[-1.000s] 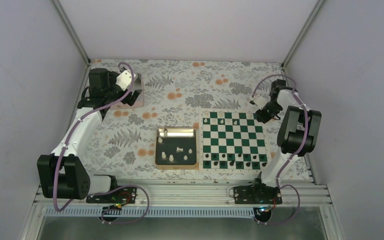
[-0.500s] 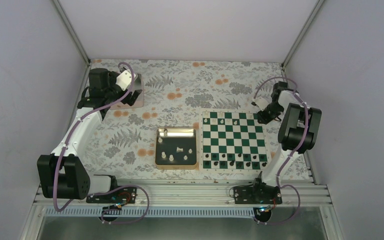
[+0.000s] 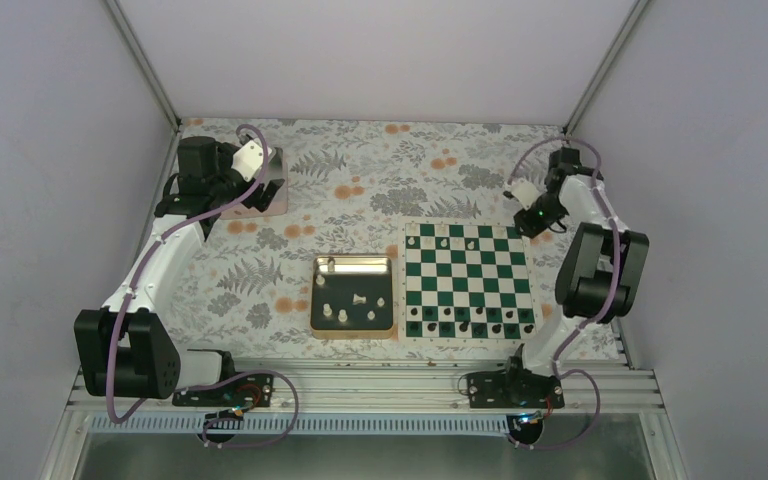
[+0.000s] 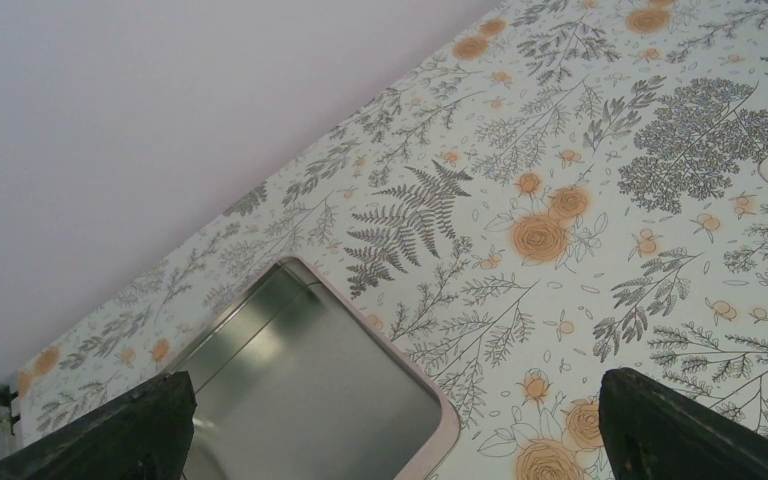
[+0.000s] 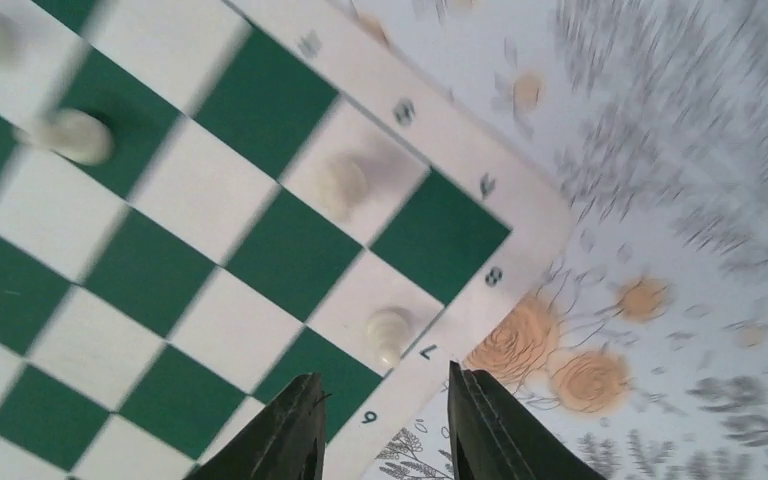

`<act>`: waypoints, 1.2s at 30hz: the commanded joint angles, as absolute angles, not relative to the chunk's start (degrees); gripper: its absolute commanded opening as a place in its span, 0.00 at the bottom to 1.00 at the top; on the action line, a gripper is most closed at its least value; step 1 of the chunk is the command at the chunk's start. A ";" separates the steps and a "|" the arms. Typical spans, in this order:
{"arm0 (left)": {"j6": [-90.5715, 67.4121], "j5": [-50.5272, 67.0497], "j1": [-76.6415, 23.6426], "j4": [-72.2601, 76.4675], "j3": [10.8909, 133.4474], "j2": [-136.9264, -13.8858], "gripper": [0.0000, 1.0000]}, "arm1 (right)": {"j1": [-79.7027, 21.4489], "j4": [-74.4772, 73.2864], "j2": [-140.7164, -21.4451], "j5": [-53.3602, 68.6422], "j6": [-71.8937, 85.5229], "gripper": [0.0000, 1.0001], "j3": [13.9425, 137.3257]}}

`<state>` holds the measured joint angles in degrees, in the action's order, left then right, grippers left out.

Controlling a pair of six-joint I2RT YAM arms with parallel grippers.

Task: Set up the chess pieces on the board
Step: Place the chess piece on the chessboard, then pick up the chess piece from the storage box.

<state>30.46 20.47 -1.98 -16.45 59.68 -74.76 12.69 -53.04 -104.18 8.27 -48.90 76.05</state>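
Right wrist view looks down on the far right corner of the board (image 5: pixel 175 270), a flat, smooth sheet of green and white squares with a numbered white border. The right fingers (image 5: pixel 290 430) hover there, parted with nothing between them. That suits a drop-off, since one of the white pieces (image 5: pixel 388 332) stands free on the square just beside the border. These pieces are tiny, rounded and pale, though blur hides their exact shapes. From above, a few stand along the far row while more wait in the gold-rimmed tray (image 3: pixel 353 330) left of the board, some lying on its dark floor. Black pieces (image 3: pixel 446 328) fill the near rows. The left fingers (image 4: pixel 140 430) are spread wide and empty above a brushed metal tray (image 4: pixel 310 400) with rounded corners. They hover well away above the floral tabletop (image 3: pixel 360 200), probably parked clear of the work.
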 commanded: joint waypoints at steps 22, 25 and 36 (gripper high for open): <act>30.77 21.45 -1.85 -16.78 60.55 -74.55 1.00 | -50.93 -60.59 -104.34 3.35 -37.47 0.38 79.48; 30.71 21.41 -1.80 -16.76 60.55 -74.49 1.00 | -51.95 -60.06 -105.46 3.91 -37.71 0.38 78.79; 30.44 21.27 -1.85 -16.45 60.47 -74.52 1.00 | -55.05 -53.67 -106.60 4.18 -36.49 0.39 74.87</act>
